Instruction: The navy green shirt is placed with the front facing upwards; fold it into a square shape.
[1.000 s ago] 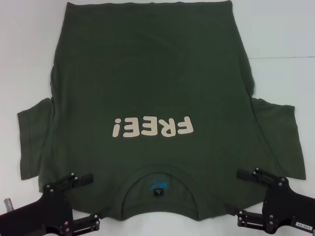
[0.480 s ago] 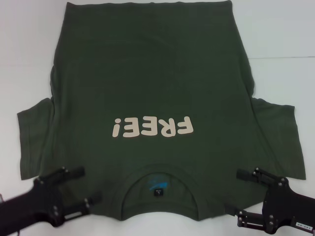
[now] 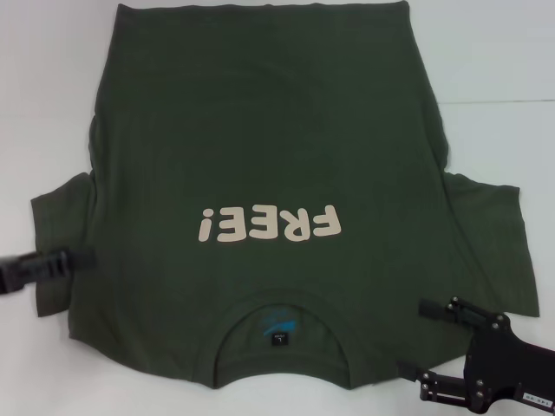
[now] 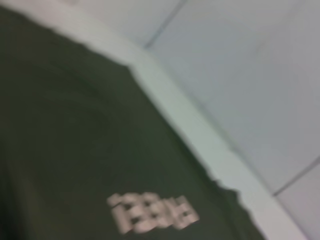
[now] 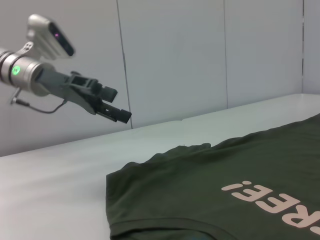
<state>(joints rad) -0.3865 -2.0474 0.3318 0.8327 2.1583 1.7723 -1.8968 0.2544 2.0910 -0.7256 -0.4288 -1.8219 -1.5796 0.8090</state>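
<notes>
The navy green shirt lies flat on the white table, front up, with its collar at the near edge and the white "FREE!" print reading upside down. It also fills much of the left wrist view and shows in the right wrist view. My left gripper hangs raised over the left sleeve, turned edge-on. The right wrist view shows the left gripper in the air, open and holding nothing. My right gripper stands open at the right shoulder, one finger over the shirt, one by the near edge.
The white table shows bare on both sides of the shirt and has a seam line at the right. A pale panelled wall stands beyond the far table edge.
My left gripper has left the left shoulder, swung outward to the left sleeve, lifted and turned edge-on. The right gripper and the shirt have not moved.
</notes>
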